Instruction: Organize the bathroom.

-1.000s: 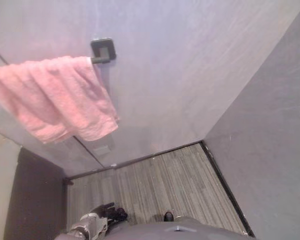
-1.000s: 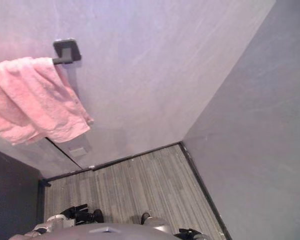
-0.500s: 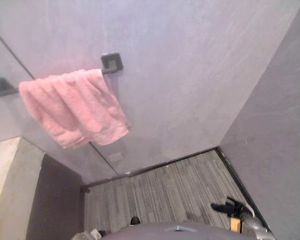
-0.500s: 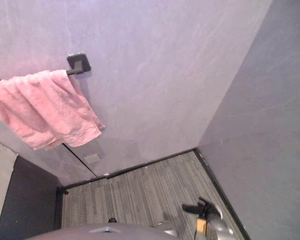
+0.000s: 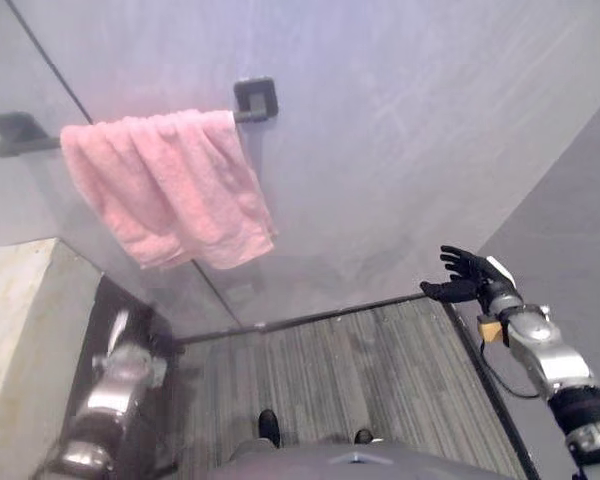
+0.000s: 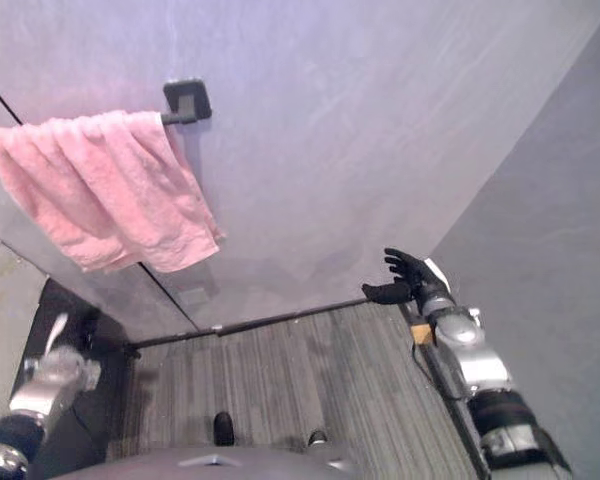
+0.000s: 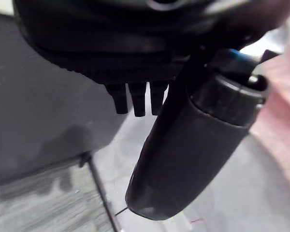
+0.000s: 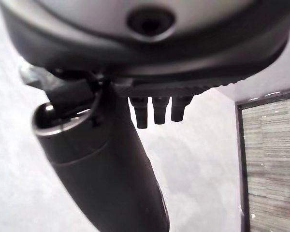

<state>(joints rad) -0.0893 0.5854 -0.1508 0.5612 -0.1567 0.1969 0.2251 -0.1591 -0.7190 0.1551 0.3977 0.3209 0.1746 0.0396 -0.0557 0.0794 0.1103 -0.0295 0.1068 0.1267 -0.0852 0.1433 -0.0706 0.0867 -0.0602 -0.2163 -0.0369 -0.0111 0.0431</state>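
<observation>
The pink towel (image 5: 165, 185) hangs bunched over the black rail (image 5: 20, 135) on the grey wall, above the striped floor (image 5: 340, 370). The right robot hand (image 5: 467, 277) is lifted near the wall corner, fingers spread and holding nothing. The left robot hand (image 7: 183, 145) shows in its wrist view, fingers straight, empty, beside the dark cabinet (image 5: 85, 360).

Readable text: none is found in any view.
Pink towel (image 5: 165, 185), upper left of the frame: no label or print can be made out.
Wall (image 5: 400, 130): no sign is seen.
</observation>
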